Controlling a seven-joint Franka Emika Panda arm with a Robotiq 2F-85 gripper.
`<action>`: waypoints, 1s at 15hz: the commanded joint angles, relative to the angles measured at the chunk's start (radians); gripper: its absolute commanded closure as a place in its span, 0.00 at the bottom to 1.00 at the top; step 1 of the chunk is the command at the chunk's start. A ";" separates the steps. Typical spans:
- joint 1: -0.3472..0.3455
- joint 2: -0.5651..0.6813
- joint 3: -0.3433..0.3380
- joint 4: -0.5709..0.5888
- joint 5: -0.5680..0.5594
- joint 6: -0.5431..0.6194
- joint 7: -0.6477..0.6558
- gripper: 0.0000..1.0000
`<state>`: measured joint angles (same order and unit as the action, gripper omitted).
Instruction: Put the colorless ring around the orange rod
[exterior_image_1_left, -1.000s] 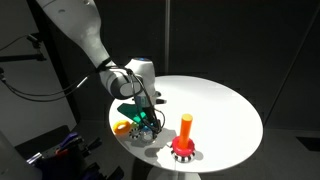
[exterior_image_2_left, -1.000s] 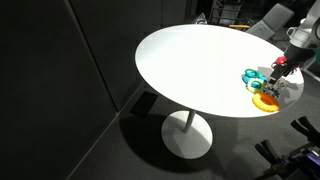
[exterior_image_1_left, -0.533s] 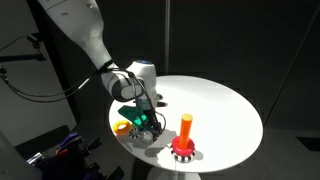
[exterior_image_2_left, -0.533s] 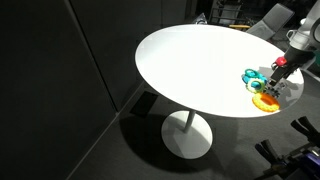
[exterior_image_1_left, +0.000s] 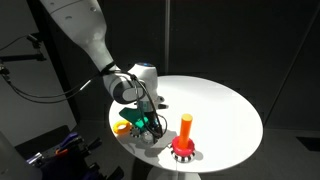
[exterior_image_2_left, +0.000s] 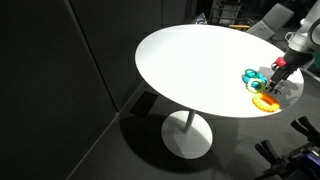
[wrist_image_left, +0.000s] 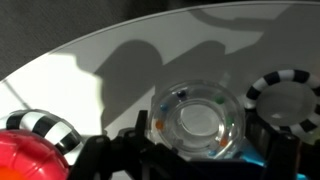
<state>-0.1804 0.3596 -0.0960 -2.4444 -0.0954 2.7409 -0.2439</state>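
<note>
Wrist view has the gripper (wrist_image_left: 192, 163) right at the clear ring (wrist_image_left: 200, 122) on the table (wrist_image_left: 110, 65), whether clamped or apart I cannot tell, and in an exterior view it has edged slightly toward the rod (exterior_image_1_left: 186, 127).

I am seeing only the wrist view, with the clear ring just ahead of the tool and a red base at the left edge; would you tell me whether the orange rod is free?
Observer: Yes. In an exterior view the orange rod stands upright on its red base, with no ring on it.
Operator: Thank you. Is anything else nearby that I cannot see?
Observer: A yellow ring lies on the table, on the side of the tool away from the rod.
</note>
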 joint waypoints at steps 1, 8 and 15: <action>-0.019 0.022 0.009 0.022 0.011 0.007 -0.025 0.30; -0.018 -0.029 0.008 0.009 0.014 -0.021 -0.020 0.30; 0.013 -0.114 -0.028 0.020 -0.024 -0.121 0.029 0.30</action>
<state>-0.1818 0.3059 -0.1013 -2.4329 -0.0957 2.6958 -0.2421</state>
